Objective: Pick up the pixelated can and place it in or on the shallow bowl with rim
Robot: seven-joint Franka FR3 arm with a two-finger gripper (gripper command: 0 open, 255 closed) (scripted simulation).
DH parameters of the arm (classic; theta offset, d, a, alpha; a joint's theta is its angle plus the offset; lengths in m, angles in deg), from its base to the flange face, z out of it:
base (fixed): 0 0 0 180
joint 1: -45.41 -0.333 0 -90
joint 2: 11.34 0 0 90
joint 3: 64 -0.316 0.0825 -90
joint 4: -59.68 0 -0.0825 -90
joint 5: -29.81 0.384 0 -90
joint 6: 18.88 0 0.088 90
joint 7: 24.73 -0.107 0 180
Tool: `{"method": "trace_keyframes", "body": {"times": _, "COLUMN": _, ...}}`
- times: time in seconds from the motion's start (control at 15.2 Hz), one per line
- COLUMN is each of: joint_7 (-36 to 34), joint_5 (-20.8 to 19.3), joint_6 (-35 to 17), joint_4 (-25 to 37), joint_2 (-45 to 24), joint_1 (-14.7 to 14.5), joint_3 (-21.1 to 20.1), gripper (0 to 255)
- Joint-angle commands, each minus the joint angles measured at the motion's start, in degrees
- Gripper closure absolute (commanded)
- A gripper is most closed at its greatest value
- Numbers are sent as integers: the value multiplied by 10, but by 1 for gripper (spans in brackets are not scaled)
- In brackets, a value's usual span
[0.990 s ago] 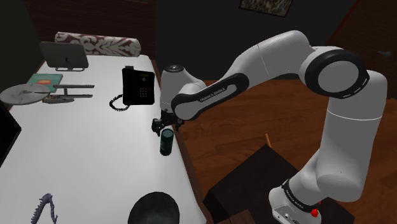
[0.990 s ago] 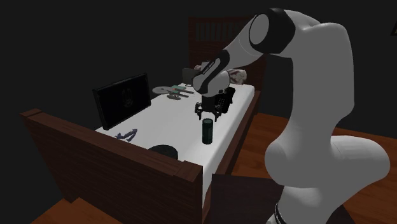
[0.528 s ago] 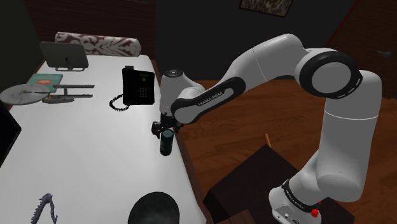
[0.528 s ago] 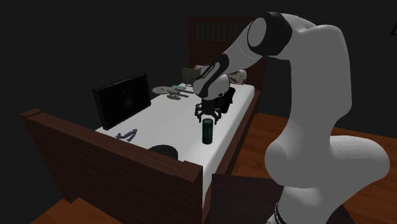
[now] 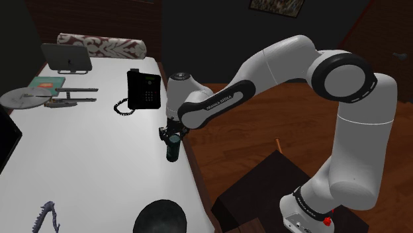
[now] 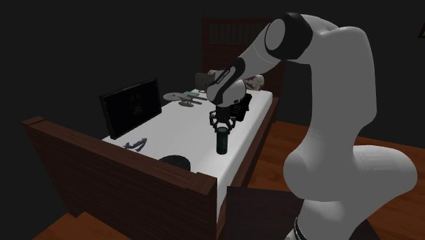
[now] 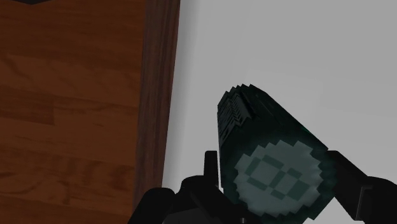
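Observation:
The pixelated can [image 5: 173,151] is dark green and stands upright on the white bed surface [image 5: 92,152], close to the edge at the shoulder view's right. My gripper [image 5: 173,137] comes down from above and is shut on the can's top end. In the wrist view the can [image 7: 273,153] shows its blocky round top between my fingers [image 7: 210,167], which press against both of its sides. The second exterior view has the can [image 6: 221,142] under the gripper [image 6: 221,126]. The shallow bowl [image 5: 161,218] is dark and round, at the near end of the bed; it also appears as the bowl [image 6: 176,161].
A black desk phone [image 5: 143,91] lies just beyond the can. Farther off are a starship model [image 5: 40,98], a tablet [image 5: 66,58] and a patterned pillow [image 5: 102,46]. A dark monitor [image 6: 131,103] stands along one side. The wooden bed rail [image 5: 198,179] runs beside the can.
The gripper has come down around the can's top, and its fingers, apart before, have closed on it. The can stands where it was.

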Motion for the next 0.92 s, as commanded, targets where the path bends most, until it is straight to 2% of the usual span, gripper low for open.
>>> {"method": "trace_keyframes", "body": {"times": 0.0, "joint_7": 0, "joint_5": 0, "joint_6": 0, "joint_4": 0, "joint_2": 0, "joint_1": 0, "joint_3": 0, "gripper": 255}}
{"method": "trace_keyframes", "body": {"times": 0.26, "joint_7": 0, "joint_5": 0, "joint_6": 0, "joint_4": 0, "joint_2": -1, "joint_1": 0, "joint_3": 0, "gripper": 255}}
{"method": "trace_keyframes", "body": {"times": 0.86, "joint_7": 14, "joint_5": 21, "joint_6": 52, "joint_4": 9, "joint_2": 45, "joint_1": 9, "joint_3": -13, "gripper": 255}}
